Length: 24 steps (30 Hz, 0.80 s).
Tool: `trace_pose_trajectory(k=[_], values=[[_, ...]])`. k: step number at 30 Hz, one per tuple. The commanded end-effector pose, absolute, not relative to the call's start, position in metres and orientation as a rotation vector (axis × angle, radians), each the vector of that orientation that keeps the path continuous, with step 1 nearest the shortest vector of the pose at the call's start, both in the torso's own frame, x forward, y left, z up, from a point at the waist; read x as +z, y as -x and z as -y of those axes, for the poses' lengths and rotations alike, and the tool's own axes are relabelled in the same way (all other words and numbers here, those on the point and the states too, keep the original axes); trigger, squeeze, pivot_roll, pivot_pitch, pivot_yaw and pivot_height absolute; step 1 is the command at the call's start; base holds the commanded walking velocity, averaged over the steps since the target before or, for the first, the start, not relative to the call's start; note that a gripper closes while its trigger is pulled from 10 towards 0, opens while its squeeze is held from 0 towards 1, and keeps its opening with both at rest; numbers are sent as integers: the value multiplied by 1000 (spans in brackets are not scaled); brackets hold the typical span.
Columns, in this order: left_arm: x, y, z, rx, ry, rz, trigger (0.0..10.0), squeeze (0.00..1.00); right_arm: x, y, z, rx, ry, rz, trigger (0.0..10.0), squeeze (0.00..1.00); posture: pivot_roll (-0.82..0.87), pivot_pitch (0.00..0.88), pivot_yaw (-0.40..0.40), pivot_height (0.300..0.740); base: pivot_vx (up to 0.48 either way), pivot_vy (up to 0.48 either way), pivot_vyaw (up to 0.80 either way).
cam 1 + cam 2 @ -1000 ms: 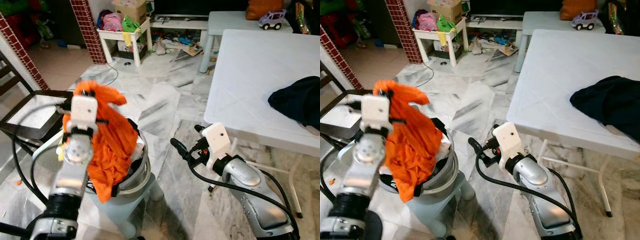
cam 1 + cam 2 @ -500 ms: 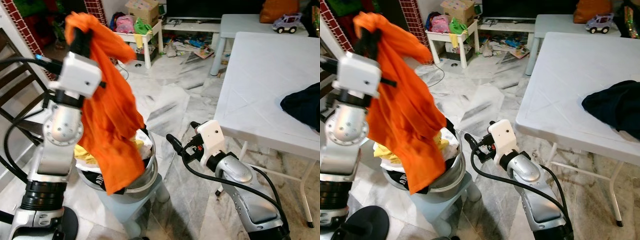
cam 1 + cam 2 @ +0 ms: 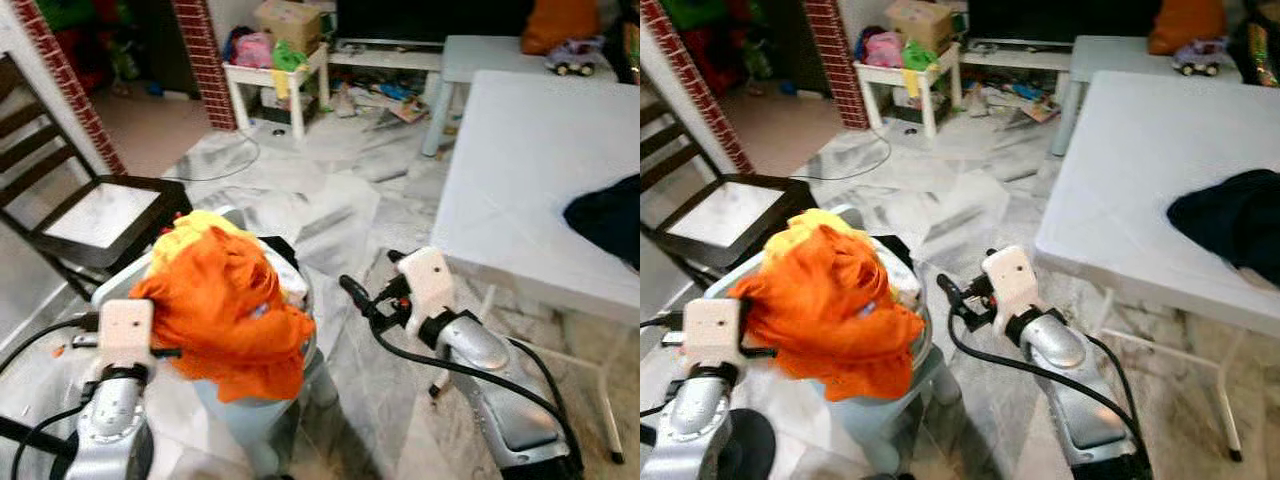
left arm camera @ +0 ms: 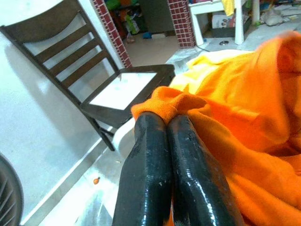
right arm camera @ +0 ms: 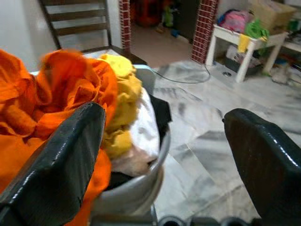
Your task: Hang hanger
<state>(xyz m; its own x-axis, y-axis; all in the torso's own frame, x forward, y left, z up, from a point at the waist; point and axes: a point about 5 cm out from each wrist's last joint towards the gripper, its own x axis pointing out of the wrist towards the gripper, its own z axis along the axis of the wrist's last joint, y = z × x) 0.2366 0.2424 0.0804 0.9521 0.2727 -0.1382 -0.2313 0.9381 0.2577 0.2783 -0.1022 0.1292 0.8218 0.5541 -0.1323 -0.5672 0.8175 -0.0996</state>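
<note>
In the left eye view the orange garment (image 3: 228, 315) lies heaped on the grey laundry basket (image 3: 290, 395), over a yellow cloth (image 3: 190, 232); no hanger can be made out in any view, so the place of the task's own thing I cannot tell. The right gripper (image 3: 362, 297) hovers just beside the basket, near the white table (image 3: 520, 160) with a dark garment (image 3: 605, 215). In the left wrist view the left gripper (image 4: 165, 123) is pressed closed on a fold of the orange garment – a thin pinch, which may slip if the arm lifts quickly. In the right wrist view the right fingers (image 5: 56, 160) stand wide apart and empty – they could catch the basket rim.
</note>
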Motion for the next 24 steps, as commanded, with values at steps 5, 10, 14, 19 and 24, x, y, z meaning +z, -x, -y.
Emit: trace_pose_trajectory(k=[5,10,14,19,24], values=[[60,-216,-241,189,-204,-360,0,0,128,-276,101,604,153,-94,10000,0,-50,43,85,740,0,0,0],[57,-217,-239,189,-206,-375,0,0,128,-277,101,604,156,-94,10000,0,-49,44,82,740,0,0,0],[65,-226,-241,178,-232,-348,0,0,128,-277,101,606,159,-93,10000,0,-49,44,82,740,0,0,0],[74,-242,-245,187,-253,-338,784,0,128,-278,100,609,163,-91,10000,0,-49,44,82,740,0,0,0],[67,-239,-251,211,-277,-412,10000,1000,128,-278,101,602,163,-88,10000,0,-53,49,87,740,0,0,0]])
